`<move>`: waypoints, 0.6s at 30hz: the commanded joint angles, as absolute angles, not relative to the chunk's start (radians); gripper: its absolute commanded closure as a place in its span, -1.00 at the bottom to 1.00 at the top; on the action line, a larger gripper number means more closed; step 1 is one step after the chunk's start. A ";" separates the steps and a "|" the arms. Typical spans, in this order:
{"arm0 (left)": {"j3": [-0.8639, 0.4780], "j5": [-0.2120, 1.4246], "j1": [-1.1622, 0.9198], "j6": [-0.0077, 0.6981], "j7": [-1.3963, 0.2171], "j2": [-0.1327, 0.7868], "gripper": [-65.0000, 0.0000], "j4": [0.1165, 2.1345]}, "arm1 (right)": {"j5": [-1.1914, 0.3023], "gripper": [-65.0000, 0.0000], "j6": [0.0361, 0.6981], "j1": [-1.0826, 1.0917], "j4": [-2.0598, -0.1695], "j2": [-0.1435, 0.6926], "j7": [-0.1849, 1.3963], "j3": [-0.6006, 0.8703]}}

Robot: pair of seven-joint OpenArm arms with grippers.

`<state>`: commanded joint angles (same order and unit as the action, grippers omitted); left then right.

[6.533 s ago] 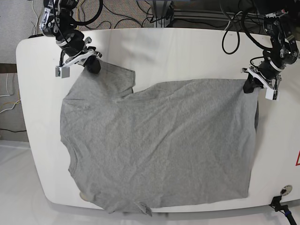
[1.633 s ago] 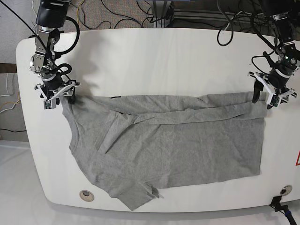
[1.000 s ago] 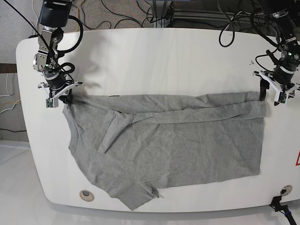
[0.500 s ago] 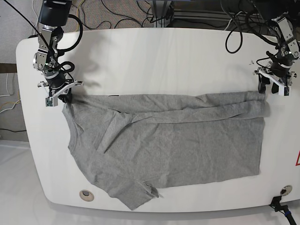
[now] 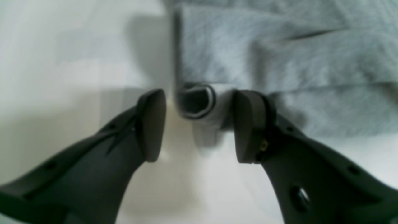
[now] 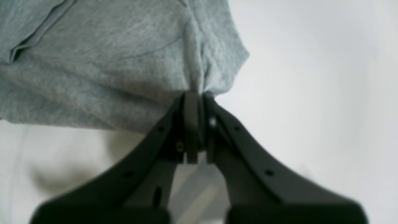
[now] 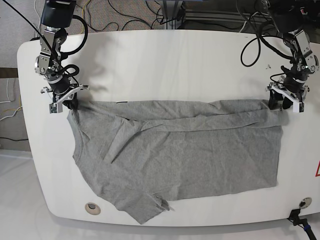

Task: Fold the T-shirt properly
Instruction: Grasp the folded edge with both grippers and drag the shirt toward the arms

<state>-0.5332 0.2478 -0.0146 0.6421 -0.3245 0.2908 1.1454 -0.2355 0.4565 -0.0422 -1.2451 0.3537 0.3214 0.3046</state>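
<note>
The heather-grey T-shirt (image 7: pixel 190 150) lies on the white table (image 7: pixel 165 65), its far part folded over into a long wrinkled band. In the base view my right gripper (image 7: pixel 64 101) sits at the shirt's far left corner. The right wrist view shows that gripper (image 6: pixel 194 96) shut on a pinch of T-shirt (image 6: pixel 108 62) fabric. My left gripper (image 7: pixel 284 102) is at the far right corner. It stands open (image 5: pixel 199 124), with a rolled edge of the T-shirt (image 5: pixel 279 62) lying loose between its fingers (image 5: pixel 152 124). No lettering shows.
Cables (image 7: pixel 130 15) run along the floor behind the table's far edge. Round holes sit in the table near the front left (image 7: pixel 91 207) and front right (image 7: pixel 304 202). A red mark (image 7: pixel 317 170) is at the right edge. The shirt's lower sleeve reaches close to the front edge.
Since the oldest frame the shirt's far part has been drawn over itself toward the front. Within the last second my left gripper has shifted a little, open, at the right corner.
</note>
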 joint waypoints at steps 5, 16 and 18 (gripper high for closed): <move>-0.519 0.248 -0.015 0.642 -0.325 0.291 -0.03 1.145 | -0.236 1.00 0.456 -0.042 -1.245 0.354 0.321 0.306; -0.489 0.153 -0.021 0.639 -0.320 0.289 1.00 1.152 | -0.236 1.00 0.458 -0.067 -1.251 0.354 0.321 0.306; -0.489 0.122 -0.025 0.641 -0.318 0.288 1.00 1.153 | -0.236 1.00 0.458 -0.088 -1.273 0.354 0.321 0.308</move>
<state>-0.4887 0.1220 -0.0253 0.6406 -0.3184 0.2877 1.1531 -0.2355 0.4580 -0.0882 -1.2727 0.3537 0.3214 0.3076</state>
